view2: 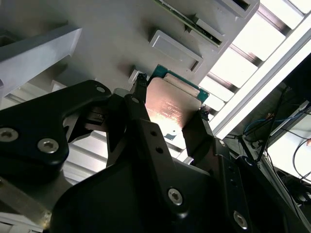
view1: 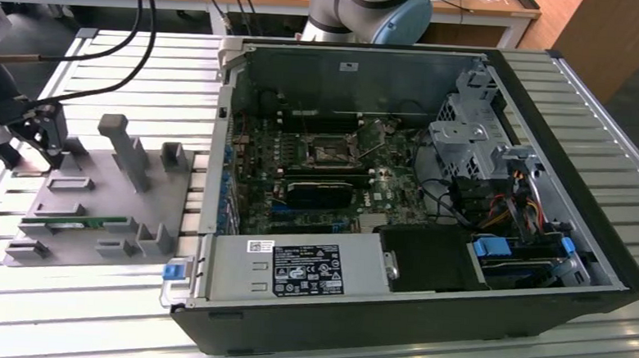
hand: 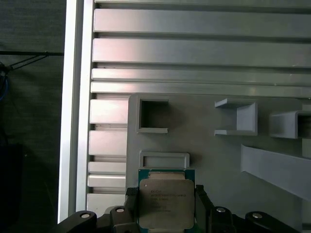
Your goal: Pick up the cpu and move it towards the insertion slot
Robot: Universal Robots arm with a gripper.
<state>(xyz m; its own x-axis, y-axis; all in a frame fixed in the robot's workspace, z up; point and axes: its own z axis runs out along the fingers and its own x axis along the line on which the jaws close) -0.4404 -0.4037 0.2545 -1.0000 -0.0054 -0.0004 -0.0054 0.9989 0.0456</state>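
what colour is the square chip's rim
The small flat square chip has a teal-green rim around its silvery-grey metal top; clearest in the first wrist view.

Bright, even light falls on the slatted table (view1: 93,315). In the second wrist view the cpu (view2: 170,109) carries a warm glare.

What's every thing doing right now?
claw, shut on the cpu.
cpu, gripped, at the grey tray.
insertion slot, looks empty.
computer case, side open.
memory stick, lying in the grey tray.
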